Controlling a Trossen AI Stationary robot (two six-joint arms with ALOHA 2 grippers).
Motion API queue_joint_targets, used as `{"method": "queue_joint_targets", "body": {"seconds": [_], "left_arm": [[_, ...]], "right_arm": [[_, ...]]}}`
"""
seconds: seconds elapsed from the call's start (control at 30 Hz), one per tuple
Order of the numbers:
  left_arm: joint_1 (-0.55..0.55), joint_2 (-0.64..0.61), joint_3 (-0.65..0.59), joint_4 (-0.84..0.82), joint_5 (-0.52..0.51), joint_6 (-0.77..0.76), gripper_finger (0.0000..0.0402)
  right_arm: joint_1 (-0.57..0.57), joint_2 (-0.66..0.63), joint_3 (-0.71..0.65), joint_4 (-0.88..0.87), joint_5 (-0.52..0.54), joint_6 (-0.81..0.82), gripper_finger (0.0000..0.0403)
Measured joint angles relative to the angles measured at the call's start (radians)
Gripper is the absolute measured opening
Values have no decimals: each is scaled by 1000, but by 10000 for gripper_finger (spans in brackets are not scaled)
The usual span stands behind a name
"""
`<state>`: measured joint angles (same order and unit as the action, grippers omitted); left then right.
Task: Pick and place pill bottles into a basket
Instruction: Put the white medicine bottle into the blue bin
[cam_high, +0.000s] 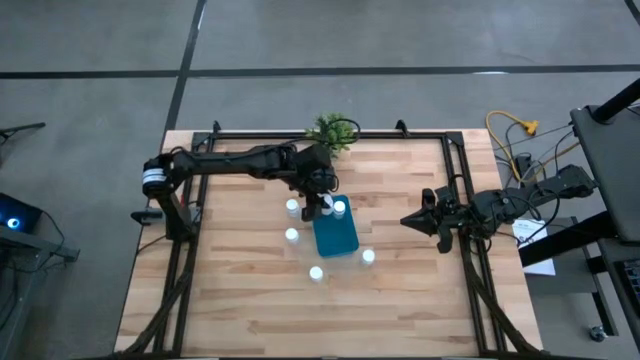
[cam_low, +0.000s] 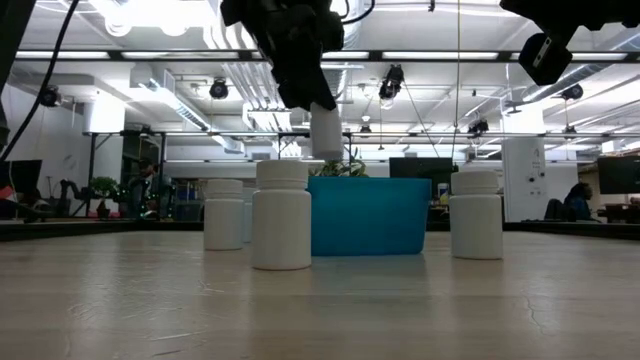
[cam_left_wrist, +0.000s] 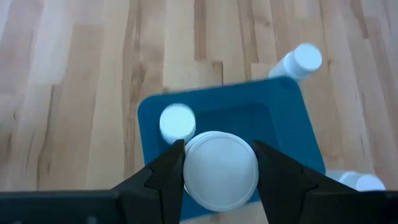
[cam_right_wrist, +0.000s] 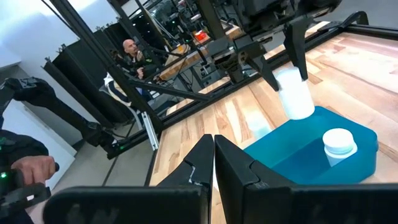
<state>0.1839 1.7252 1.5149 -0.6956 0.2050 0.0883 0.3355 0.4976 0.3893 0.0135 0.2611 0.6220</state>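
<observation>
The teal-blue basket (cam_high: 338, 238) lies mid-table with one white pill bottle (cam_high: 340, 208) standing in its far end. My left gripper (cam_high: 318, 208) hovers over the basket's far left corner, shut on another pill bottle (cam_low: 327, 130). Several more bottles stand upright on the wood around the basket (cam_high: 292, 207) (cam_high: 292, 235) (cam_high: 316, 272) (cam_high: 368, 257). My right gripper (cam_high: 425, 221) waits at the table's right edge, shut (cam_right_wrist: 213, 155) with nothing in it. My left gripper pinches the bottle between its two fingers (cam_left_wrist: 168, 177), on opposite sides of its upper part just under the cap (cam_left_wrist: 221, 168). The fingers slant down from the table's left. The bottle hangs below them (cam_right_wrist: 293, 93), slightly tilted, lifted clear above the basket (cam_left_wrist: 249, 118).
A small green plant (cam_high: 333, 130) stands at the far edge just behind my left gripper. Black frame rails run along the table's sides (cam_high: 470, 270). Cables and equipment lie beyond the right edge (cam_high: 520, 150). Bare wood lies toward the near edge. A person (cam_right_wrist: 130, 46) sits beyond the table.
</observation>
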Motion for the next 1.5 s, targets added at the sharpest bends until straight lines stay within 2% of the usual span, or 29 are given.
{"method": "queue_joint_targets", "body": {"seconds": [0.33,0.57,1.07,1.5], "left_arm": [[-1,0,-77,51,-1,-1,146],[-1,2,-132,146,0,-2,146],[-2,9,-209,203,-19,23,146],[-2,41,-216,250,-20,27,146]], "right_arm": [[0,0,0,0,-1,1,8],[0,0,0,0,-1,2,8],[0,1,0,5,-2,6,8],[0,0,0,12,-2,4,8]]}}
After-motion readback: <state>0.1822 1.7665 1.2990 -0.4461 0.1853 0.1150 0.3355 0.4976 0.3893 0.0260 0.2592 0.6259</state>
